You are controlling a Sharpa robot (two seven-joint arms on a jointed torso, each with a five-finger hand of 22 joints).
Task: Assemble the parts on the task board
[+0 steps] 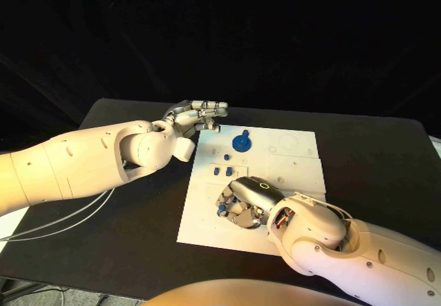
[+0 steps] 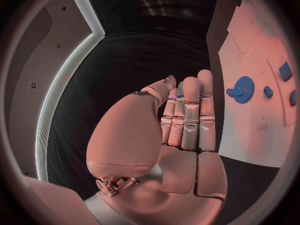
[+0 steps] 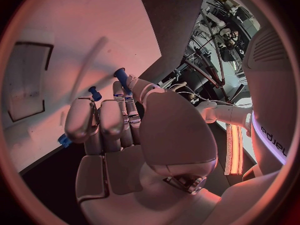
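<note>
- Head view: task board (image 1: pixel 294 162) lies flat in the middle of the black counter (image 1: pixel 386 159).
- Head view: blue gear (image 1: pixel 241 141) sits on the board's far half, near its left edge. Two small blue pegs (image 1: pixel 222 171) stand side by side just nearer the robot than the gear.
- Head view: left hand (image 1: pixel 195 116) hovers at the board's far left corner, fingers straight and laid together, nothing in them. The gear lies just beside the fingertips, apart from them.
- Head view: right hand (image 1: pixel 246 203) is palm down over the board's near left part, fingers curled well above the surface. A small blue part (image 1: pixel 222 207) shows at its fingertips.
- Left wrist view: left hand (image 2: pixel 181 120) has its fingers extended and pressed side by side, thumb alongside, holding nothing. The blue gear (image 2: pixel 242 89) lies on the board (image 2: pixel 250 130) off to the side of the fingertips, well clear of them; a small round blue part (image 2: pixel 268 91) sits just beyond the gear.
- Right wrist view: right hand (image 3: pixel 119 130) has its fingers bent well above the board (image 3: pixel 56 50). One blue peg (image 3: pixel 121 77) stands at the fingertips, pinched between thumb and finger as far as can be seen. A second blue peg (image 3: pixel 94 93) stands just beside it. Another blue piece (image 3: pixel 64 140) shows at the outer finger's edge.
</note>
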